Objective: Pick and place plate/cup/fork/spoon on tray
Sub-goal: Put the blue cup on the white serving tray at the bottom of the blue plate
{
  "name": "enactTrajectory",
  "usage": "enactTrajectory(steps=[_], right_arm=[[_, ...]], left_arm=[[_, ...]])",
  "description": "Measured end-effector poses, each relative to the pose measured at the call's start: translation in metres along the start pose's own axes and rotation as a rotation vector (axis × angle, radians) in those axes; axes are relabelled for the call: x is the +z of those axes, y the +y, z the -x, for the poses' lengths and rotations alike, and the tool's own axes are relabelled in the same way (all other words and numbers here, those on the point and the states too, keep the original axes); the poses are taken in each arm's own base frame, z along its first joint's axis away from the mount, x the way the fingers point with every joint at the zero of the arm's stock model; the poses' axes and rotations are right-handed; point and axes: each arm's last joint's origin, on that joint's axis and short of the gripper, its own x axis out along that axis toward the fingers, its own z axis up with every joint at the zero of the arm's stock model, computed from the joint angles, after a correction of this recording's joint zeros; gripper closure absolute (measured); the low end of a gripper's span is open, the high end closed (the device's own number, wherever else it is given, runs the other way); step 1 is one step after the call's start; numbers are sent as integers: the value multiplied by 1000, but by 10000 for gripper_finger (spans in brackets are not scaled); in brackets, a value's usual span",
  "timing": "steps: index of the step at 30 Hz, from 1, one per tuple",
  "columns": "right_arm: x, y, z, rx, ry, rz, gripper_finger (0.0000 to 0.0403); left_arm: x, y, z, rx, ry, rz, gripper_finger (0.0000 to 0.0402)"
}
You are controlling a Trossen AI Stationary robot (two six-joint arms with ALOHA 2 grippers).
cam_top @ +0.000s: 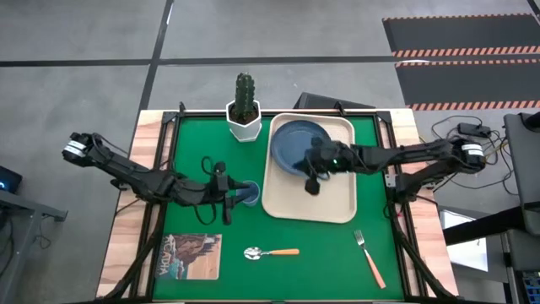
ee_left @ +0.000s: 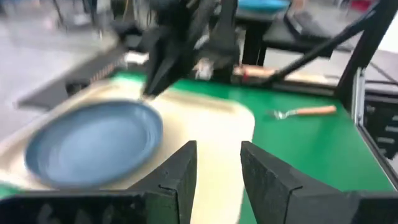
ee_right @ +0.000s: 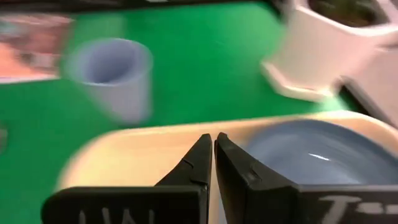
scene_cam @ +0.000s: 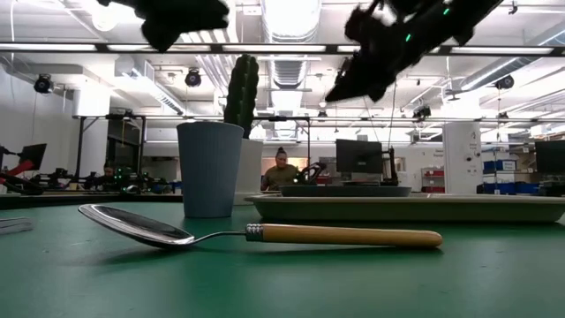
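Observation:
The slate-blue plate [cam_top: 297,143] lies on the far part of the cream tray [cam_top: 287,207]. The light-blue cup [cam_top: 249,195] stands upright on the green mat, just left of the tray. The spoon [cam_top: 272,252] and the fork [cam_top: 369,258] lie on the mat near the front edge. My left gripper [ee_left: 219,165] is open and empty, raised beside and above the cup [scene_cam: 210,168]. My right gripper [ee_right: 212,155] is shut and empty, raised over the tray at the plate's near rim [cam_top: 313,181].
A white hexagonal cactus pot [cam_top: 245,118] stands at the far edge of the mat, left of the tray. A picture booklet [cam_top: 190,255] lies at the front left. The tray's near half [cam_top: 316,207] is bare.

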Motion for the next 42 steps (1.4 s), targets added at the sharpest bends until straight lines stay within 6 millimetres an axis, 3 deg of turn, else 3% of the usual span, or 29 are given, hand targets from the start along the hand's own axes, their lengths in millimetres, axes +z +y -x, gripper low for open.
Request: enactTrajectory(steps=[6, 12, 17, 27, 35, 42], right_arm=[[0, 46, 2, 139, -28, -2, 392], [4, 73, -15, 207, -63, 8, 392], [29, 84, -40, 210, -72, 26, 392], [74, 101, -92, 190, 78, 146, 392], [83, 108, -119, 180, 183, 167, 392], [80, 107, -126, 172, 198, 137, 383]], left_arm=[[-23, -2, 22, -119, 335, -30, 295], [-47, 7, 30, -22, 491, -32, 295], [-54, 10, 29, -21, 505, -138, 295], [-53, 14, 34, 1, 497, -151, 295], [-53, 15, 34, 21, 486, -149, 295], [-53, 15, 34, 23, 485, -149, 295]])
